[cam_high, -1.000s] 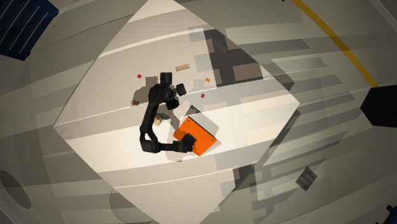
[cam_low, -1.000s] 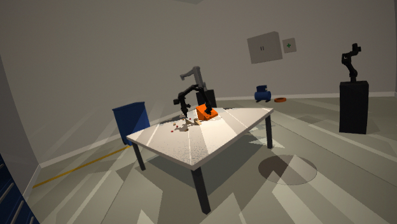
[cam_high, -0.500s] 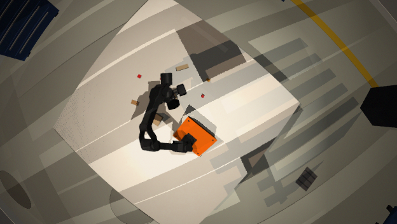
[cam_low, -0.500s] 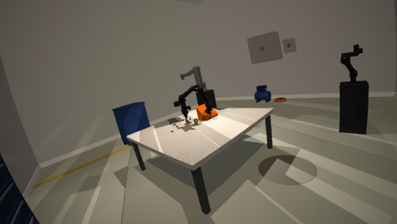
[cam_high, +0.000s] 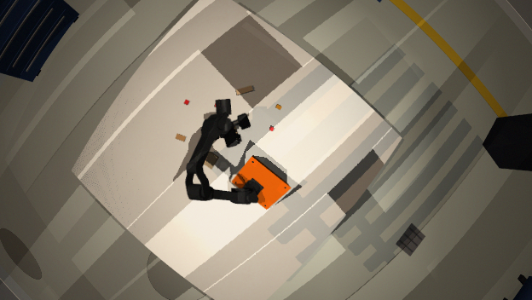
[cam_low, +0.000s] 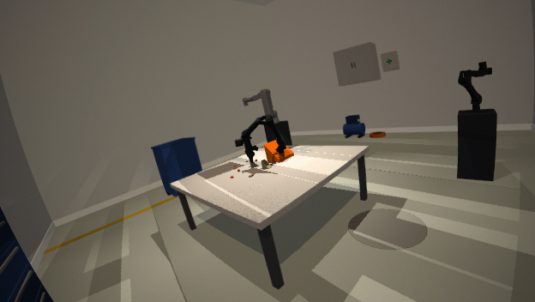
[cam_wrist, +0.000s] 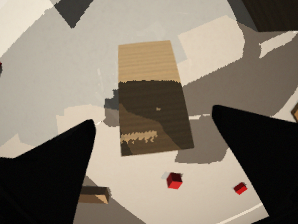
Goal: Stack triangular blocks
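The pale counter carries the wood-grained tan block, partly shadowed, lying below and between the black tapered fingers. The fingers stand wide, holding nothing. Two small red cubes lie nearby.

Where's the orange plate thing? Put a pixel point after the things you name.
In the top view, the orange plate (cam_high: 273, 181) (cam_low: 272, 150) is just right of the picture's middle, low down, right by the black arm's (cam_high: 219, 194) (cam_low: 258, 122) foot.
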Robot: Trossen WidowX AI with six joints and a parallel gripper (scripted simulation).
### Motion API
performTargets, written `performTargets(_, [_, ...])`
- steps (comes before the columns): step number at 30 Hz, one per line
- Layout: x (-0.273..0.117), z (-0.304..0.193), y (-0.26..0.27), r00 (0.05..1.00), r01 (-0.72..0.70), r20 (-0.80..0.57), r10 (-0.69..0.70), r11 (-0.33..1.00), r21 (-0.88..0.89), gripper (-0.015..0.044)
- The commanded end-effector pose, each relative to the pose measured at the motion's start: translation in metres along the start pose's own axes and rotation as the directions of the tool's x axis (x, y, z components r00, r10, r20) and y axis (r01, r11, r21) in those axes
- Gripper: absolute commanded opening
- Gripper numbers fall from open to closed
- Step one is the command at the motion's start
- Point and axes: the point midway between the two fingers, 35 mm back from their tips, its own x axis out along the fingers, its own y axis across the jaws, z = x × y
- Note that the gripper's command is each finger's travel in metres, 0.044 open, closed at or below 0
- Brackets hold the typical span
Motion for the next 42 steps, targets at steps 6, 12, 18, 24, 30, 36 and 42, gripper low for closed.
performTargets(6, [0.015,0.002,0.000,1.000,0.005,0.000,-0.005,1.000,0.006,0.0440])
performTargets(12, [0.025,0.004,0.000,1.000,0.006,0.000,-0.006,1.000,0.006,0.0440])
performTargets(18, [0.035,0.007,0.000,1.000,0.006,0.001,-0.006,1.000,0.005,0.0440])
performTargets(24, [0.043,0.009,0.000,1.000,0.007,0.001,-0.007,1.000,0.005,0.0440])
performTargets(30, [0.043,0.009,0.000,1.000,0.007,0.001,-0.007,1.000,0.005,0.0309])
performTargets(36, [0.043,0.009,0.000,1.000,0.007,0.001,-0.007,1.000,0.005,0.0190])
performTargets(42, [0.043,0.009,0.000,1.000,0.007,0.001,-0.007,1.000,0.005,0.0111])
